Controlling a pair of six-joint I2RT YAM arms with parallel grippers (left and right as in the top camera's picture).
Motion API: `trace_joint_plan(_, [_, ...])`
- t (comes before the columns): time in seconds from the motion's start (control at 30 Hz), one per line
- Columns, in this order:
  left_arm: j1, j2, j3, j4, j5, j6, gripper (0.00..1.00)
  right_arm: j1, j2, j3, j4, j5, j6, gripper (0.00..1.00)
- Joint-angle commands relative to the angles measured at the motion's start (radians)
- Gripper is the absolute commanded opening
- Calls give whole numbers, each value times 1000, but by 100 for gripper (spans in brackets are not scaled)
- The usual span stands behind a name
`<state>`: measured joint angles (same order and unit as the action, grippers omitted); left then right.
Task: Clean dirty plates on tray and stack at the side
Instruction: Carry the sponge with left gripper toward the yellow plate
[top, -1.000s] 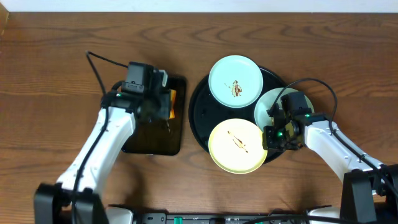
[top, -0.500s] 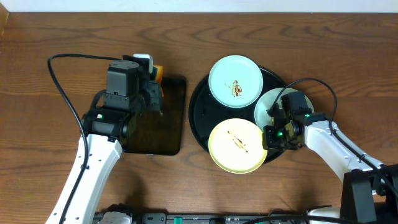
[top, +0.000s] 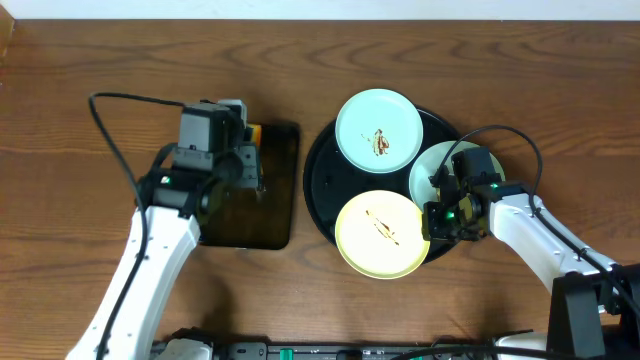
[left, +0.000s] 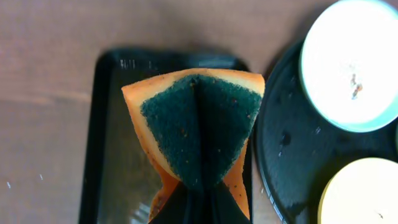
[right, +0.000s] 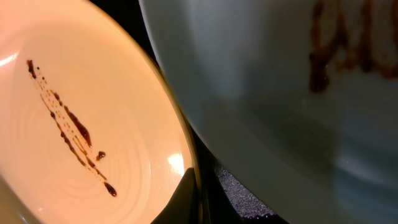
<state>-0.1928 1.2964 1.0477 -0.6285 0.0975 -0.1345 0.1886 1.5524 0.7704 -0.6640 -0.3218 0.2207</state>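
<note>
The round black tray (top: 320, 180) holds three plates. A mint plate (top: 378, 130) with a brown smear lies at its far side. A yellow plate (top: 380, 235) with a sauce streak lies at the front. A second mint plate (top: 432, 168) on the right is partly under my right arm. My right gripper (top: 432, 232) is shut on the yellow plate's right rim (right: 81, 124), and the second mint plate lies right beside it. My left gripper (top: 248, 152) is shut on an orange sponge with a green pad (left: 199, 124), held above the rectangular tray.
A smaller rectangular black tray (top: 270, 215) lies left of the round tray, with bare wood tabletop (top: 80, 200) around both. In the left wrist view the rectangular tray (left: 115, 155) is below the sponge and the round tray (left: 289, 155) is to its right.
My left arm has lifted the sponge off the rectangular tray and drawn back towards the left. The right arm and the plates have not moved.
</note>
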Motion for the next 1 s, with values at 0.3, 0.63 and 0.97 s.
trace_joint_plan(0.3, [-2, 207, -4, -102, 78, -66, 7, 11, 7, 12, -5, 3, 3, 1])
trace_joint_plan(0.63, [-3, 207, 47, -148, 171, -61, 8, 11, 7, 12, -6, 3, 3, 1])
trace_joint_plan(0.97, [-96, 207, 135, -130, 372, -62, 7, 11, 7, 12, -2, 3, 3, 1])
